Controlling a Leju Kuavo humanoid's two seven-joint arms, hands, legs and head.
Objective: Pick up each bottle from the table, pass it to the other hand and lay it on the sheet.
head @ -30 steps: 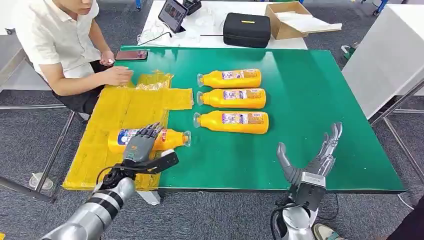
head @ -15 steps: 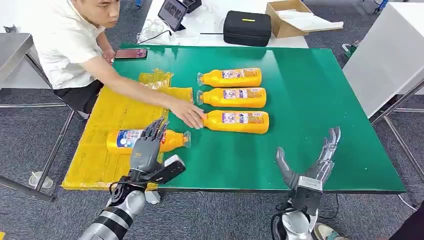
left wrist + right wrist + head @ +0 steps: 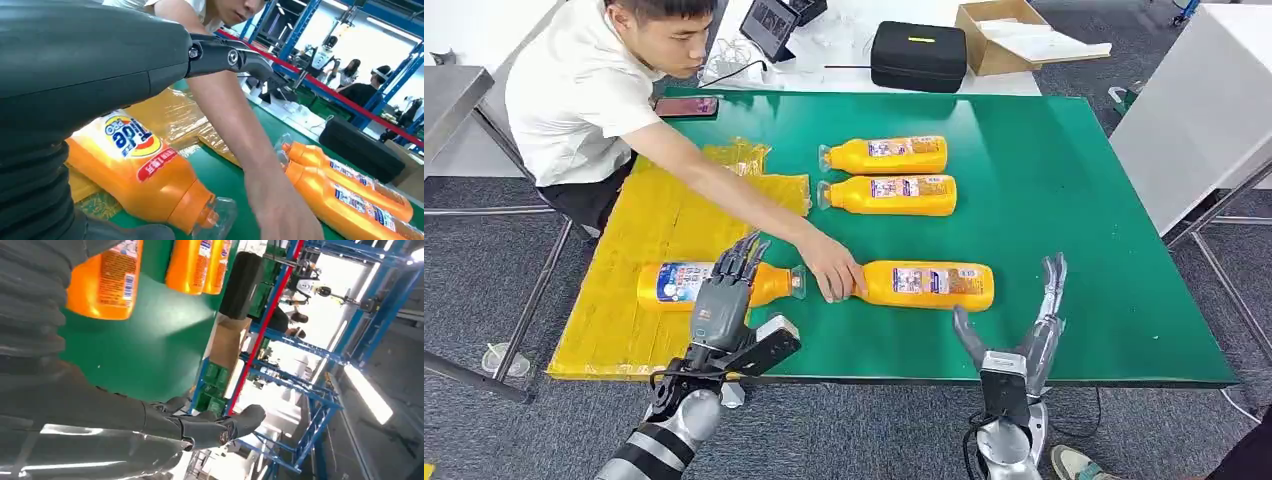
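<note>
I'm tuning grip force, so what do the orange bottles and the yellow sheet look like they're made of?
The orange bottles look like smooth, glossy plastic: highlights run along their sides, printed labels wrap them, and the caps are clear. The yellow sheet looks like thin plastic film, shiny and wrinkled, with crumpled folds at its far edge. Both are probably slippery, though that is a guess.

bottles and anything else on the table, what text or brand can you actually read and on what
"Tide PRO": on the round logo of the orange bottle on the yellow sheet, beside the left hand.
Red label strip under that logo: too blurred to read.
Labels on the bottle the person's hand touches and on the two far bottles: too small.
Barcode panel on the bottle near the right hand: unreadable.
</note>
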